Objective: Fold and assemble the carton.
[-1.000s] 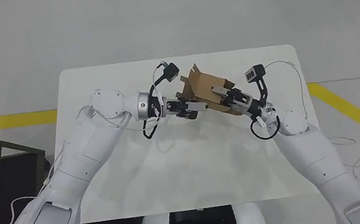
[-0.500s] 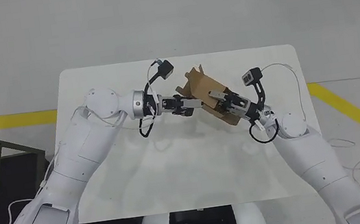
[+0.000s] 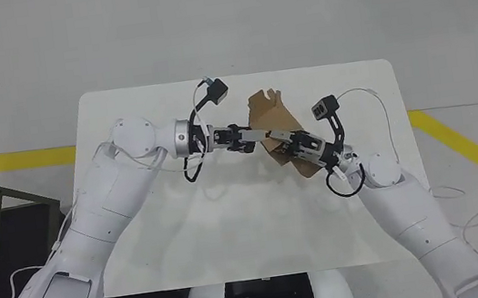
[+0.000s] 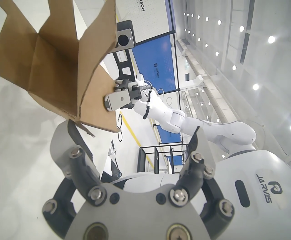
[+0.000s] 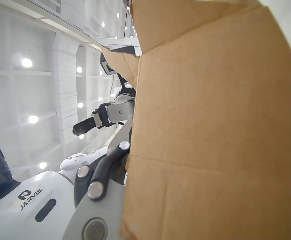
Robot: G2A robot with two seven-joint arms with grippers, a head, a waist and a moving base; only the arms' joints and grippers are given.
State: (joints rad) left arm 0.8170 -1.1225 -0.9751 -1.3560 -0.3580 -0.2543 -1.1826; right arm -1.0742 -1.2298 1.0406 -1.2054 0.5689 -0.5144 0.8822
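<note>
A brown, partly opened carton [image 3: 266, 113] with loose flaps is held in the air above the middle of a white bench [image 3: 160, 243]. The right end effector [image 3: 298, 145] is clamped on one of the carton's side walls. The left end effector [image 4: 133, 136] sits just beside the carton's lower corner, its fingers spread apart and gripping nothing.

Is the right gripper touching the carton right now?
Touching. The left wrist view shows the right gripper pressed flat against a side panel of the carton, with no gap between them.
</note>
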